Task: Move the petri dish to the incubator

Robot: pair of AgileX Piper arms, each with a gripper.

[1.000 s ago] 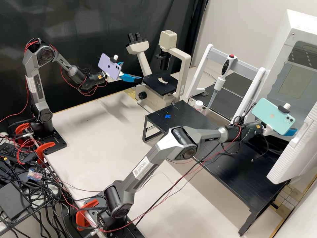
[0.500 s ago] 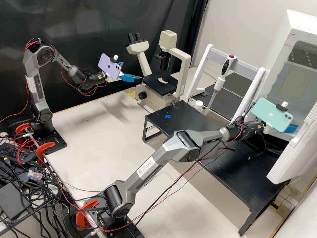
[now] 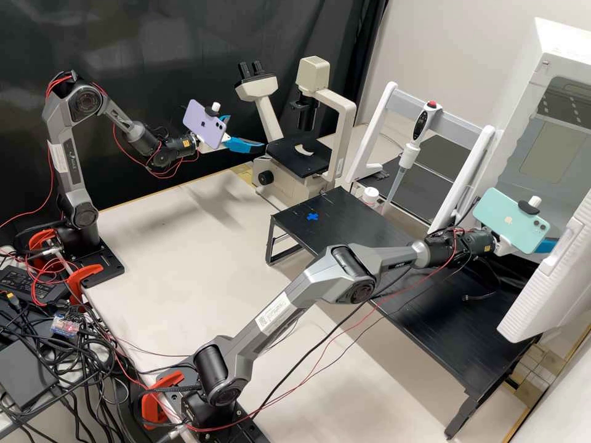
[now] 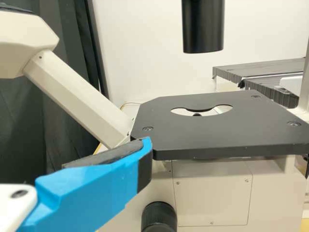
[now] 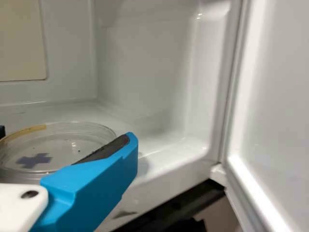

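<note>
High view puts the left gripper (image 3: 246,132) near the microscope (image 3: 346,132), jaws spread apart, and the right arm (image 3: 351,277) at the open incubator (image 3: 566,52). Left wrist view frames the microscope's stage (image 4: 217,135). Right wrist view places the petri dish (image 5: 63,150) at the chamber, between the right gripper's (image 5: 67,136) jaws, apparently released; transport is complete, with withdrawal left.

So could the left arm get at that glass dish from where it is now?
Probably not as things stand: the petri dish is inside the open incubator, with the right gripper already at it. The left gripper is beside the microscope, well away across the bench.
</note>
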